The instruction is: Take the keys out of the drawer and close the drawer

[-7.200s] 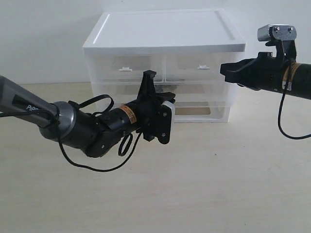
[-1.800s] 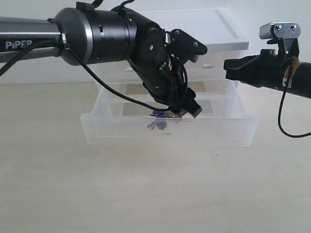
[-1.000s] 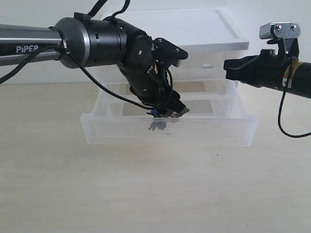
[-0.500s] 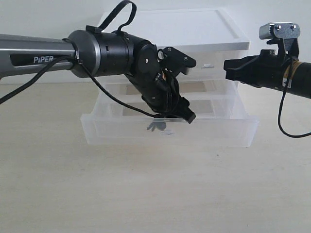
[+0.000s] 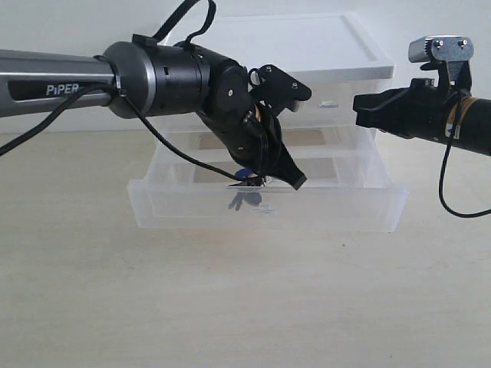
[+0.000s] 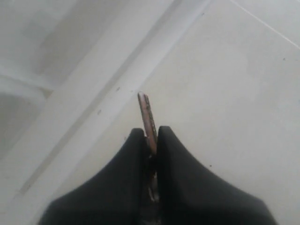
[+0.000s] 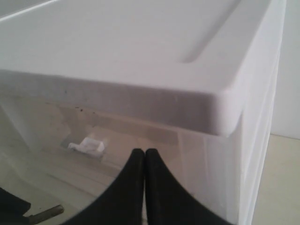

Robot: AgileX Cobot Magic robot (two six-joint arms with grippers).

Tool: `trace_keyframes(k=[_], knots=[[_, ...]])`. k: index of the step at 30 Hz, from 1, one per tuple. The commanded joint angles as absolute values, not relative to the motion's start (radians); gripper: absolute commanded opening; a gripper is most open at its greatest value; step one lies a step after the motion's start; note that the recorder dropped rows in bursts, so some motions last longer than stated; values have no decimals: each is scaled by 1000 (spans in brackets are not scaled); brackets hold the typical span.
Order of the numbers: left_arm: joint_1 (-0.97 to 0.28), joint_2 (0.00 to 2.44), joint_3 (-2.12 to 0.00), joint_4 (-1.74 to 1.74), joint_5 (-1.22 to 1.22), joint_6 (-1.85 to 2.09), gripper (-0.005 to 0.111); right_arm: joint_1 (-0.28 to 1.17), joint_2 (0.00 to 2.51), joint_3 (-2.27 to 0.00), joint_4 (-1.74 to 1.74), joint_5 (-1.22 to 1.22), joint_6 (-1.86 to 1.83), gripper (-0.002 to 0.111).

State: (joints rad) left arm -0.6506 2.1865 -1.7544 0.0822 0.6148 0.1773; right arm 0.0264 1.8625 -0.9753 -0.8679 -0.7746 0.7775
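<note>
We see the left arm reaching in from the left over the pale table (image 5: 230,307), its wrist bent down into the open drawer (image 5: 345,207). The left gripper (image 5: 270,176) has its fingers (image 6: 117,187) pinched tight on the keys (image 5: 245,182), and the wrist view shows one thin metal blade (image 6: 147,119) standing edge-on out of the black tips. The bunch, with a spot of blue on it, sits just left of the drawer's middle, about level with the top of the near wall. A darker shape shows lower down through the translucent plastic, and we cannot tell whether the bunch is clear of the drawer floor. The drawer stands pulled out toward the near side from the foot of the white drawer unit (image 5: 261,46). To the right, the right gripper (image 5: 359,111) hangs in the air just beside the unit's upper right corner, near a small tab handle (image 7: 86,146). Its fingers (image 7: 136,187) are pressed together on nothing.
</note>
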Motion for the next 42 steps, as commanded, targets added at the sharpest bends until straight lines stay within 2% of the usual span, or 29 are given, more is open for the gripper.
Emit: trace_keyframes(k=[1,10,11,13,16,17,19,30,33,38,41,42], knots=[[-650,2124,-1746,95,636,187,4,21,1862,-980,-822,-750,768,0],[-650,2036,-1746,60,719,153,4,21,1862,-980,-820,-750,769,0],[-650,2038,-1746,60,742,137,8,21,1862,-980,-820,-750,769,0],[-650,2052,-1746,67,771,137,21,21,1862,-980,-820,-748,769,0],[-650,2081,-1746,68,777,84,55,21,1862,-980,-820,-737,769,0],[-650,2089,-1746,69,770,78,62,21,1862,-980,-820,-737,769,0],[-650,2112,-1746,88,748,78,65,21,1862,-980,-820,-737,769,0],[-648,2193,-1746,88,734,78,65,21,1862,-980,-817,-735,768,0],[-641,2197,-1746,98,760,70,60,21,1862,-980,-817,-735,768,0],[-632,2215,-1746,96,774,72,36,21,1862,-980,-817,-735,768,0],[-632,2224,-1746,95,768,120,5,21,1862,-980,-817,-735,768,0],[-632,2224,-1746,95,762,124,5,21,1862,-980,-818,-735,765,0]])
